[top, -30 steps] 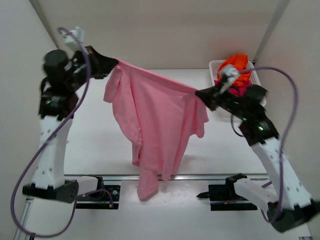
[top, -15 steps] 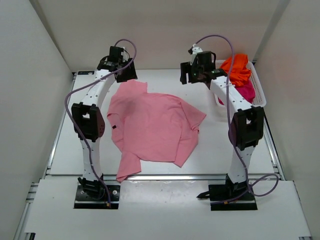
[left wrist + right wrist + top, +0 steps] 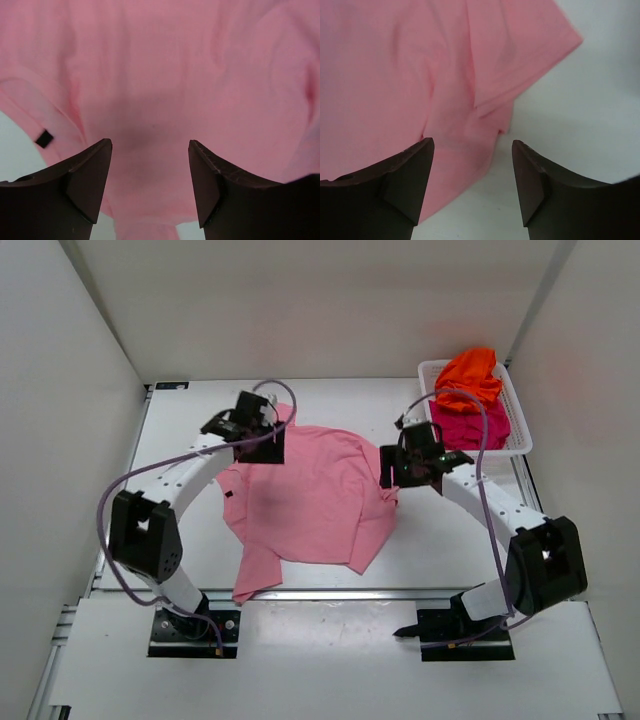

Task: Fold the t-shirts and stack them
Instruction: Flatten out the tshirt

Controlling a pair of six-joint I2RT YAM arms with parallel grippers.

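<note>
pink shirt (image 3: 310, 495): lies rumpled on the table (image 3: 180, 480), one corner trailing toward the near edge.
orange shirt (image 3: 470, 372), magenta shirt (image 3: 470, 425): heaped in the basket (image 3: 522, 445), far right.
left gripper (image 3: 150, 150): fingers apart, empty, over the shirt's far-left part.
right gripper (image 3: 472, 145): fingers apart, empty, over the doubled right edge.
step, judged: flatten before folding; pinch single-layer edges, pull outward evenly, undo the doubled right side first.

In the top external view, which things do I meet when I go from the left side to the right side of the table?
Left end effector → light pink t-shirt → right end effector → white basket, holding the orange t-shirt and the magenta t-shirt.
</note>
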